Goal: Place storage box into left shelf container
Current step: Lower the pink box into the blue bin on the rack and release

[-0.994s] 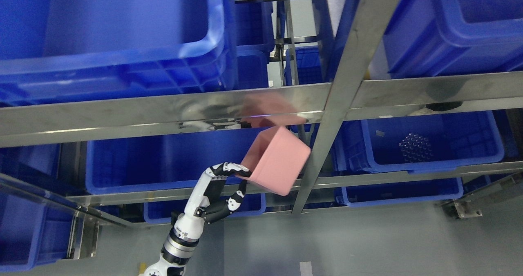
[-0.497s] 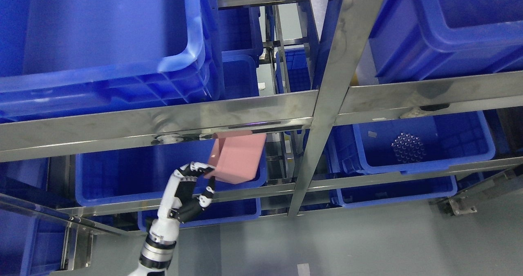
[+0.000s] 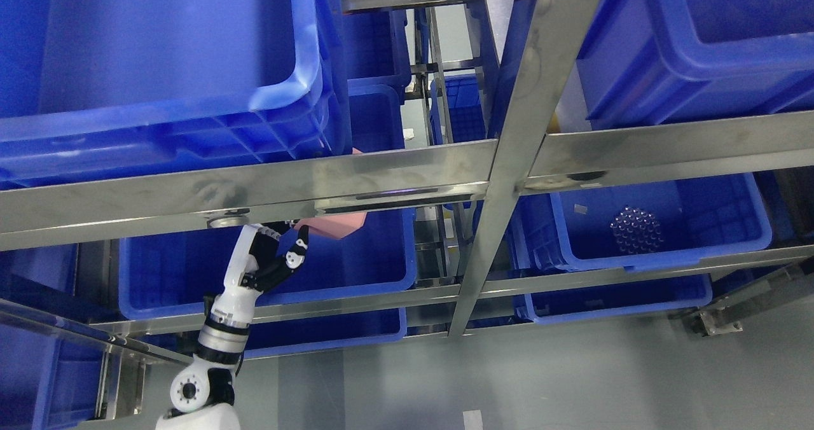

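Pink storage box, plain and unpatterned, showing only as a sliver below the silver, mirror-bright steel shelf rail. Left hand white with black joints and palm; left shelf container and the neighbouring bins solid blue with ribbed outer walls. Floor flat grey, matte.
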You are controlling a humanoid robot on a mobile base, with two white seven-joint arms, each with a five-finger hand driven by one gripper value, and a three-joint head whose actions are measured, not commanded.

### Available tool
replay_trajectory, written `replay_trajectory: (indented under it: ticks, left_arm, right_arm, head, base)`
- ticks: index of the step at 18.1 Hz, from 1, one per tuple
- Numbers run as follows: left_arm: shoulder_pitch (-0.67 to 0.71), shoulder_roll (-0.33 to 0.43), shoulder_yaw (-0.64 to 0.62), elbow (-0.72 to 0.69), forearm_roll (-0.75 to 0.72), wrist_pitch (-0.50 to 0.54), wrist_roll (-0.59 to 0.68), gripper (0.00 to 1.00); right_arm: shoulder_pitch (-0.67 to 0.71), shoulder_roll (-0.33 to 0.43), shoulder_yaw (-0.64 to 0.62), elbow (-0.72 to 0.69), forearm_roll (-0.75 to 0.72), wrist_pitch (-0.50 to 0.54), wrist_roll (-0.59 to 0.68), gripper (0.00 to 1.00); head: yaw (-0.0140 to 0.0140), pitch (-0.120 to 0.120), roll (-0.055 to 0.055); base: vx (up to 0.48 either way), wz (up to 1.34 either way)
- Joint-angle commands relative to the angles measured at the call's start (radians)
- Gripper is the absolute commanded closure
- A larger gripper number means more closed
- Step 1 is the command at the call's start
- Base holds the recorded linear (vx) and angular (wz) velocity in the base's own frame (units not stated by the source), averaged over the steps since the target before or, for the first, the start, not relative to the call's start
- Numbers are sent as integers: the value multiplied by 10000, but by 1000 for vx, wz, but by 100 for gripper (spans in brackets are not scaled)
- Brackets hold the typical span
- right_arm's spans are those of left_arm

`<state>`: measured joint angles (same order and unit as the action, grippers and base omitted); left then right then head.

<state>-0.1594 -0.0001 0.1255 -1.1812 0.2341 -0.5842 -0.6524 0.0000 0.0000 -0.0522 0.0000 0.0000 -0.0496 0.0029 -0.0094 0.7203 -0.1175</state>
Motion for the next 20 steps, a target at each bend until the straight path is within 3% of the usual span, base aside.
replay_trajectory:
  ticks: [1, 4, 8, 11, 16, 20]
  left_arm:
    - [-1701, 176, 1183, 2544, -1587, 1270, 111, 98]
    - [-2698, 185, 1719, 3449, -2629, 1332, 494, 95]
    - [-2854, 176, 1706, 3483, -2786, 1332, 495, 88]
    - [-3007, 176, 1629, 3452, -2770, 1332, 495, 58]
    - [-3191, 176, 1629, 2903, -2709, 1209, 495, 26]
    - [-3055, 176, 773, 1707, -2678, 918, 434, 14]
  right_arm:
    - [-46, -174, 0, -175, -215, -10, -60, 0]
    - [-31, -174, 0, -175, -215, 5, -59, 0]
    - [-46, -174, 0, -175, -215, -10, -60, 0]
    - [-30, -174, 0, -175, -215, 5, -59, 0]
    - [-31, -174, 0, -175, -215, 5, -60, 0]
    - [-31, -174, 0, -175, -215, 5, -44, 0]
  head:
    - [0, 0, 0]
    - [0, 0, 0]
    - [0, 0, 0]
    - [0, 0, 0]
    - [0, 0, 0]
    - [0, 0, 0]
  base:
    - [0, 0]
    - [-1, 11]
    - [-31, 62]
    - [-38, 115]
    - [-39, 66]
    - [-14, 55]
